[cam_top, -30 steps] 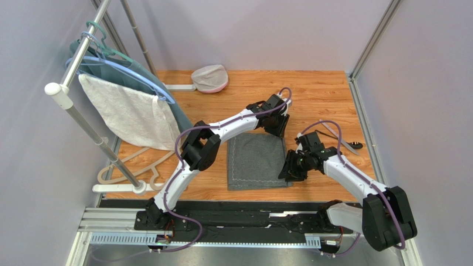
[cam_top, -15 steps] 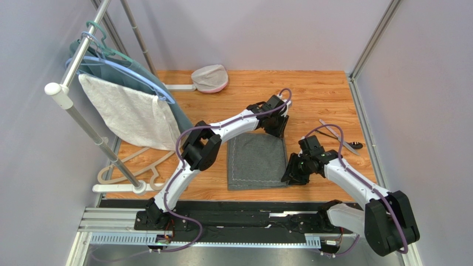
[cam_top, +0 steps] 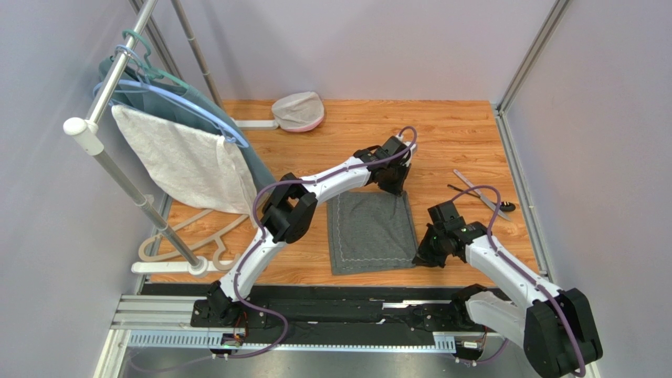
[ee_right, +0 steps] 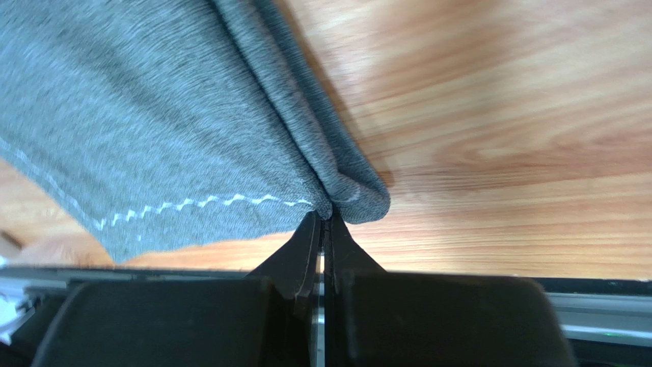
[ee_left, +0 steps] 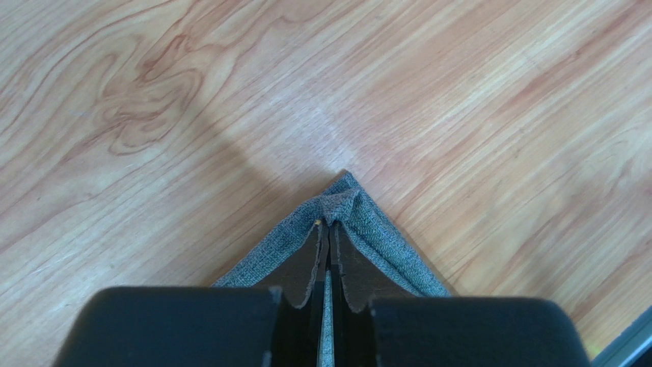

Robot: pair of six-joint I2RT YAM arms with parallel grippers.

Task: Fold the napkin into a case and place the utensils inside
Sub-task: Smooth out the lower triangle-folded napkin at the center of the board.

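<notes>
- The napkin (cam_top: 369, 231) lies flat on the counter (cam_top: 442, 134), mid-counter in the top view, with its pale stitched line showing along the near and left edges.
- The left tool (cam_top: 397, 187) is down at the napkin's 1 o'clock corner. In the left wrist view, the left tool (ee_left: 329, 229) has its jaws together, clamped on the very tip of that corner, and the cloth puckers between them.
- The right tool (cam_top: 422, 257) sits at the 5 o'clock corner. In the right wrist view, the right tool (ee_right: 325, 222) is clamped on the napkin (ee_right: 153, 115) there too, and the cloth's right edge curls into a soft roll just above the pinch.
- The utensils (cam_top: 483, 197) wait out at 3 o'clock from the napkin, well apart from it and crossed near the counter's right edge. Nothing touches them.
- By my read this is a tug to straighten the already folded napkin. The right side is gripped at both ends, and no case is formed yet.
- The next move likely calls for the right tool to let go of its corner.
</notes>
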